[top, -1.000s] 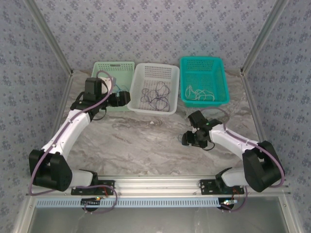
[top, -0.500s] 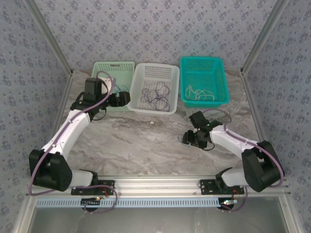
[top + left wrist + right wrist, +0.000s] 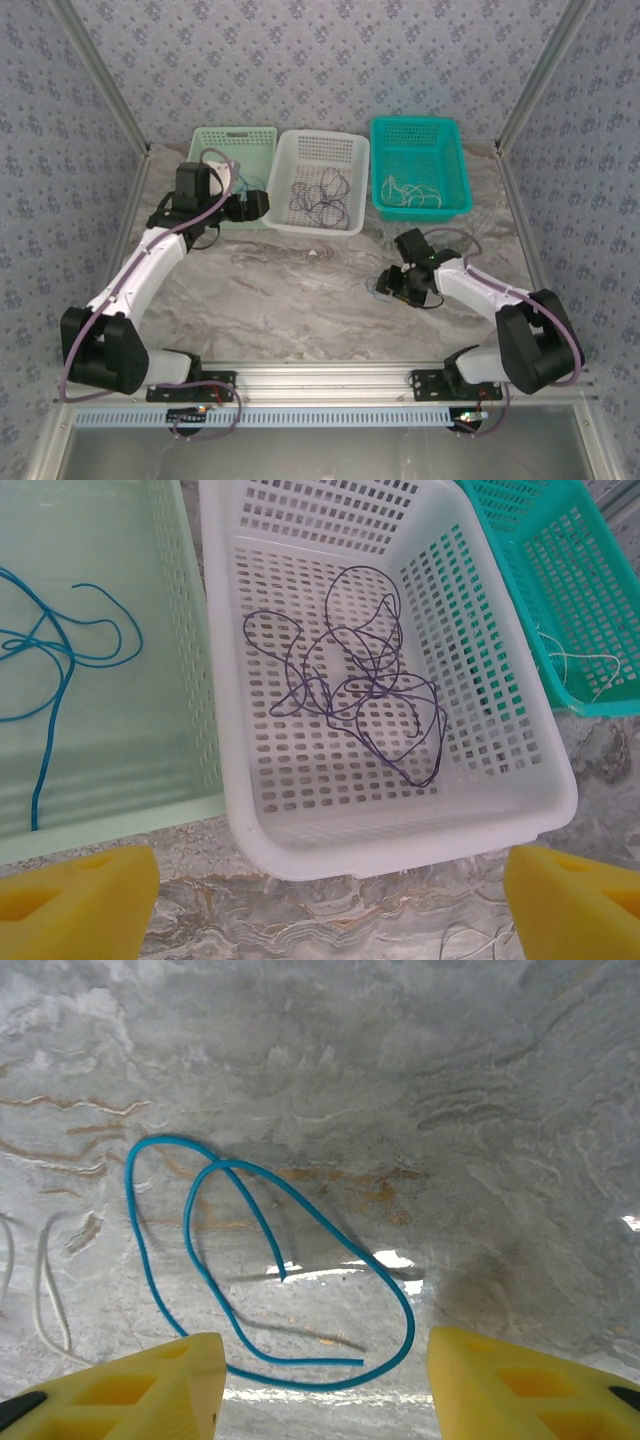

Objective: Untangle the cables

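A loose blue cable [image 3: 300, 1361] lies in loops on the marble table, with a whitish cable [image 3: 45, 1290] just to its left. My right gripper [image 3: 322, 1380] hangs low over it, open, its yellow fingers either side of the loop's near end; from above this gripper [image 3: 393, 285] sits right of centre. A dark purple cable tangle [image 3: 400, 685] rests in the white basket [image 3: 400, 850]. Another blue cable [image 3: 47, 735] lies in the green basket [image 3: 110, 820]. My left gripper [image 3: 325, 910] is open and holds nothing, hovering before those two baskets.
A teal basket [image 3: 420, 165] at the back right holds whitish wires [image 3: 412, 192]. The three baskets stand in a row along the back of the table. Metal frame posts rise at both sides. Thin wire ends [image 3: 470, 940] lie on the table before the white basket.
My right gripper has eased slightly right and lower over the blue cable, its jaws a touch narrower. The left arm has not moved.
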`<action>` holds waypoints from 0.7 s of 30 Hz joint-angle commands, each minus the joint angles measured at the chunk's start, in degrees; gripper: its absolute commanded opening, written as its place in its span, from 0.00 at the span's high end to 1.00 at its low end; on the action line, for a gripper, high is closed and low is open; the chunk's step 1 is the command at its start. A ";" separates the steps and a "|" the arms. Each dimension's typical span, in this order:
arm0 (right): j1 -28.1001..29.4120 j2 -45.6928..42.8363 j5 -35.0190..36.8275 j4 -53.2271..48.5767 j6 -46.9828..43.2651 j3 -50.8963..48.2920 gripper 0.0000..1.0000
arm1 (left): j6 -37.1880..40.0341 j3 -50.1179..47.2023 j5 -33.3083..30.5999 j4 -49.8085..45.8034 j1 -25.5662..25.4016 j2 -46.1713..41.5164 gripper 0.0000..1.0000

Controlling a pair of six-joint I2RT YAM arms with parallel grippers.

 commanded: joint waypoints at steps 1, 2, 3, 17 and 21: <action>-0.49 2.25 -1.40 -0.05 1.33 -0.39 0.44 | -0.67 -0.56 1.41 2.01 -0.19 -0.81 0.11; -0.55 2.87 -1.49 0.12 1.19 -0.34 0.45 | -0.59 -0.62 1.43 2.16 -0.19 -0.77 0.11; -0.63 3.39 -1.47 0.22 1.19 -0.29 0.46 | -0.56 -0.67 1.41 2.26 -0.19 -0.74 0.11; 2.23 -5.34 9.22 -1.55 -1.03 0.19 1.00 | -1.55 -1.60 2.53 3.20 -1.38 0.05 0.11; 4.18 -9.20 12.51 -2.11 -2.23 1.20 1.00 | -0.85 -1.84 4.06 4.37 -4.62 0.31 0.12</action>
